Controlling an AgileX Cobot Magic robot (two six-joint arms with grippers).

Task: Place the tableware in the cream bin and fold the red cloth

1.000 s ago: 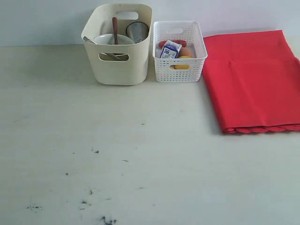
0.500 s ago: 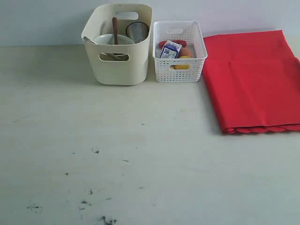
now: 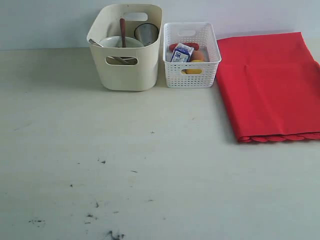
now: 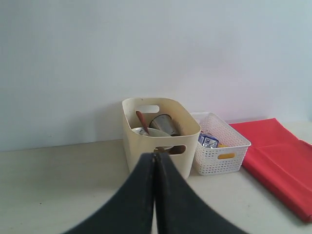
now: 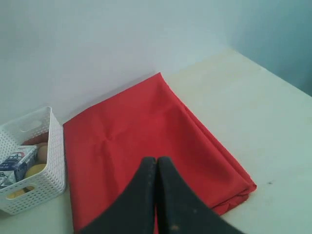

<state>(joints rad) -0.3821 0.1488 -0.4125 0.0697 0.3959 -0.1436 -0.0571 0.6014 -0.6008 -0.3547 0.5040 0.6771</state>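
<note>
Exterior view: the cream bin point(image 3: 125, 77) is set at the back of the desk point(image 3: 150, 165), left of centre. The white speckled bowl point(image 3: 112, 42), the dark wooden spoon point(image 3: 122, 31) and the steel cup point(image 3: 146, 33) are held inside it, the spoon standing up out of the bowl. A white perforated basket point(image 3: 192, 80) is placed just beside the bin on its right, and a milk carton point(image 3: 181, 53), an egg point(image 3: 198, 55) and a lemon point(image 3: 194, 66) are seen in it. The red cloth point(image 3: 270, 85) is laid flat on the desk just right of the basket, doubled over in layers, with its scalloped edge along the near side. In the left wrist view the left fingers point(image 4: 141, 195) are pressed together with nothing between them, pointed toward the bin. In the right wrist view the right fingers point(image 5: 144, 190) are likewise pressed together and empty, held above the cloth.
</note>
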